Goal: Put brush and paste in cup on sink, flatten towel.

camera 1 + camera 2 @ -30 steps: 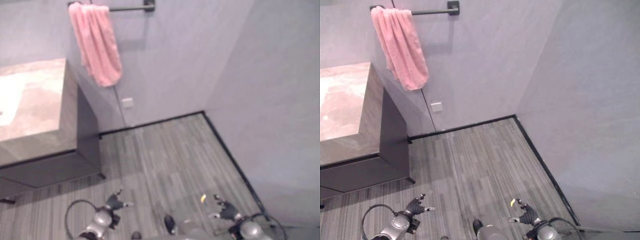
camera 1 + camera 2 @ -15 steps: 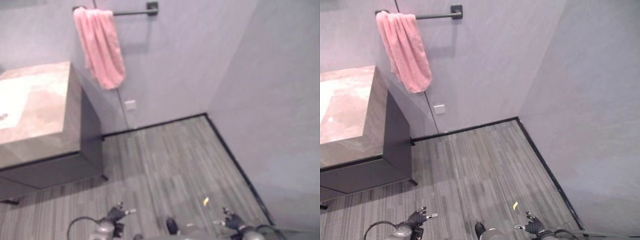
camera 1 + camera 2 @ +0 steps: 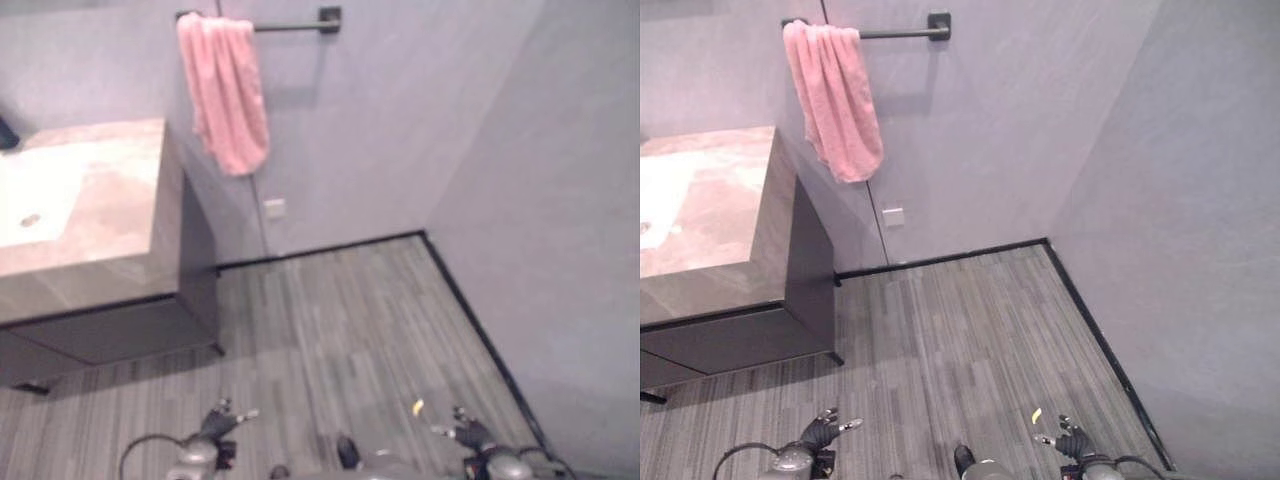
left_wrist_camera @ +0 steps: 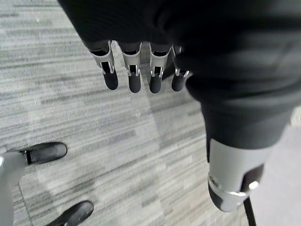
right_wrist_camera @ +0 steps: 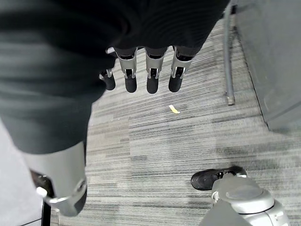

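Pink towel [image 3: 833, 100] bunched on wall rail [image 3: 895, 32] above vanity bench [image 3: 710, 215], well apart from both hands, left hand [image 3: 820, 433] and right hand [image 3: 1070, 442] low over the floor [image 3: 960, 340], fingers relaxed, holding nothing

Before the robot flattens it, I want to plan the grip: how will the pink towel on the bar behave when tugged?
The pink towel hangs bunched in soft folds at one end of the bar, so it is probably floppy and light. Draped loosely over the bar, it may slide along or slip off if pulled to one side.
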Tool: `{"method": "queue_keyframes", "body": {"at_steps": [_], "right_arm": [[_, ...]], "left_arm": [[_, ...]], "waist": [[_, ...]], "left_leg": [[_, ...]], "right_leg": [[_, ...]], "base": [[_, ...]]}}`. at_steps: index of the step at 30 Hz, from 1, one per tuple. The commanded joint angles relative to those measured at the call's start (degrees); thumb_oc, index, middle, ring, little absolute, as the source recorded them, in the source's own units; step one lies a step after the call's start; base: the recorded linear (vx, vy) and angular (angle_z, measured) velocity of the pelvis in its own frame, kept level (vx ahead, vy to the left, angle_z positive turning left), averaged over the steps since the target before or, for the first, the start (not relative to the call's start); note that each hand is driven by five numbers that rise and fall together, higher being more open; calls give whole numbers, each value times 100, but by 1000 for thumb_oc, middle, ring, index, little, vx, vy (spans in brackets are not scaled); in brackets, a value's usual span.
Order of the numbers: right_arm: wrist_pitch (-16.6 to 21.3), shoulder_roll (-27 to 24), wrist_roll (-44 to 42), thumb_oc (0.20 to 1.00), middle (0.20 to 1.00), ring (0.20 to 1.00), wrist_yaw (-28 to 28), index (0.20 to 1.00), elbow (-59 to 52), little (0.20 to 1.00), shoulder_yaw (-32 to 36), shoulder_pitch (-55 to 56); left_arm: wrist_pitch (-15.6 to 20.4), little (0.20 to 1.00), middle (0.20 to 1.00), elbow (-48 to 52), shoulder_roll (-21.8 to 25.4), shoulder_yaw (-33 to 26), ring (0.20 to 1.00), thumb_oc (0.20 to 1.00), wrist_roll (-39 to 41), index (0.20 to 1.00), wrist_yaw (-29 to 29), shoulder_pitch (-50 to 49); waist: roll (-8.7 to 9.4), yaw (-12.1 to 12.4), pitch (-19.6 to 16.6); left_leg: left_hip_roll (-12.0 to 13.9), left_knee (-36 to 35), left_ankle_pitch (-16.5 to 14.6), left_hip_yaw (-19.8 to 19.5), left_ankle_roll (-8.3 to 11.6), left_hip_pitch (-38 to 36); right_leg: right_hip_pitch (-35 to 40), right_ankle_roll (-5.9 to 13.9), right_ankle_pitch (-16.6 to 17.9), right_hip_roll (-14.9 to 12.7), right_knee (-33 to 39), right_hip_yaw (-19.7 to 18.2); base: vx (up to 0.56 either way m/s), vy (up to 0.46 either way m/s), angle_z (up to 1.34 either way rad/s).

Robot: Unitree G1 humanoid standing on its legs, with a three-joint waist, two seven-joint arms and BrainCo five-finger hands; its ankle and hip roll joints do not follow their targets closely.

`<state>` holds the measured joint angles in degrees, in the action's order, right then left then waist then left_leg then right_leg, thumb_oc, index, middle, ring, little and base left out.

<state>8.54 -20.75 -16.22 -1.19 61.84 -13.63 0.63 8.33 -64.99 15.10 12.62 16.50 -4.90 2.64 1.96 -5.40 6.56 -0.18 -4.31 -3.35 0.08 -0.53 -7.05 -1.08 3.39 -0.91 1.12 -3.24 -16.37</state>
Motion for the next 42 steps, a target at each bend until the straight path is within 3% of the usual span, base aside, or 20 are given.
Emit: {"method": "queue_keyframes", "body": {"at_steps": [1, 4, 6, 8, 11, 12, 13, 14, 16, 19, 20, 30, 42], "right_arm": [[209, -10, -75, 1000, 1000, 1000, 21, 1000, -328, 1000, 23, -34], [229, -22, -97, 1000, 1000, 1000, 17, 1000, -451, 1000, 23, -36], [258, -67, -90, 1000, 1000, 1000, -14, 1000, -799, 1000, -28, 1], [276, -82, -56, 1000, 1000, 1000, -23, 1000, -1058, 1000, -79, 43], [316, -126, -82, 1000, 1000, 1000, 16, 1000, -1219, 1000, -78, 46], [328, -141, -89, 1000, 1000, 1000, 19, 1000, -1226, 1000, -78, 41], [328, -142, -89, 1000, 1000, 1000, 19, 1000, -1226, 1000, -78, 41], [327, -180, -38, 1000, 1000, 1000, 29, 1000, -1327, 1000, -89, 52], [315, -230, 106, 1000, 1000, 1000, 31, 1000, -1459, 1000, -111, 73], [304, -279, 170, 1000, 1000, 1000, -8, 1000, -1477, 1000, -113, 166], [284, -337, 217, 1000, 1000, 1000, -42, 1000, -1446, 1000, -104, 224], [287, -636, 204, 1000, 1000, 1000, -59, 1000, -1861, 1000, -53, 272], [290, -727, 538, 1000, 1000, 1000, 21, 1000, -1844, 1000, -71, 350]], "left_arm": [[281, 1000, 1000, 465, 281, 51, 1000, 1000, -236, 1000, -146, 77], [287, 1000, 1000, 558, 368, 63, 1000, 1000, -323, 1000, -175, 111], [287, 1000, 1000, 760, 482, 47, 1000, 1000, -428, 1000, -214, 96], [283, 1000, 1000, 798, 537, 22, 1000, 1000, -514, 1000, -245, 82], [303, 1000, 1000, 651, 524, -41, 1000, 1000, -496, 1000, -282, 122], [312, 1000, 1000, 602, 505, -61, 1000, 1000, -473, 1000, -301, 159], [312, 1000, 1000, 601, 503, -61, 1000, 1000, -473, 1000, -301, 159], [341, 1000, 1000, 628, 486, -61, 1000, 1000, -458, 1000, -342, 206], [360, 1000, 1000, 703, 479, -62, 1000, 1000, -462, 1000, -359, 215], [362, 1000, 1000, 793, 453, -15, 1000, 1000, -482, 1000, -320, 167], [356, 1000, 1000, 792, 397, -6, 1000, 1000, -513, 1000, -318, 111], [356, 1000, 1000, 920, 249, 165, 1000, 1000, -386, 1000, -316, 244], [373, 1000, 1000, 1031, 224, 244, 1000, 1000, -403, 1000, -330, 255]], "waist": [[41, 120, 50], [59, 106, 119], [97, 115, 233], [121, 155, 288], [40, 205, 258], [7, 240, 267], [-4, 239, 273], [-14, 287, 306], [8, 327, 354], [13, 246, 324], [17, 231, 174], [-5, 11, -90], [-27, -36, -134]], "left_leg": [[-488, 946, -635, 172, -646, 461], [-562, 1111, -700, 98, -659, 490], [-650, 1259, -800, 66, -731, 475], [-671, 1235, -830, 127, -731, 431], [-619, 1078, -761, 278, -667, 396], [-596, 1052, -740, 339, -640, 428], [-586, 1045, -738, 336, -639, 417], [-575, 1082, -739, 438, -588, 468], [-561, 1115, -802, 537, -535, 393], [-543, 1084, -868, 425, -483, 226], [-447, 992, -850, 355, -410, 19], [-99, 945, -344, 125, -33, -154], [-11, 841, -158, 122, 73, -229]], "right_leg": [[-372, 389, -469, 56, -1283, 263], [-515, 413, -417, 24, -1696, 303], [-806, 355, -339, 30, -2400, 315], [-1050, 309, -481, 52, -2700, 467], [-1044, 291, -467, 87, -1754, 590], [-1076, 308, -314, 70, -1254, 589], [-1046, 307, -288, 75, -1205, 594], [-1147, 367, 40, 21, -386, 570], [-1094, 418, 195, -71, 207, 831], [-988, 364, 145, 5, -8, 672], [-831, 250, 146, 96, -44, 721], [-565, -57, -270, 293, -285, 1058], [-491, -160, -484, 308, -405, 1198]], "base": [[18, 104, -1], [22, 140, 10], [11, 84, 26], [10, 35, 1], [39, 12, -28], [18, -15, -19], [30, -57, -15], [68, -82, -6], [154, -142, -14], [274, -185, -11], [366, -262, 26], [238, -207, 32], [92, -62, 11]]}}
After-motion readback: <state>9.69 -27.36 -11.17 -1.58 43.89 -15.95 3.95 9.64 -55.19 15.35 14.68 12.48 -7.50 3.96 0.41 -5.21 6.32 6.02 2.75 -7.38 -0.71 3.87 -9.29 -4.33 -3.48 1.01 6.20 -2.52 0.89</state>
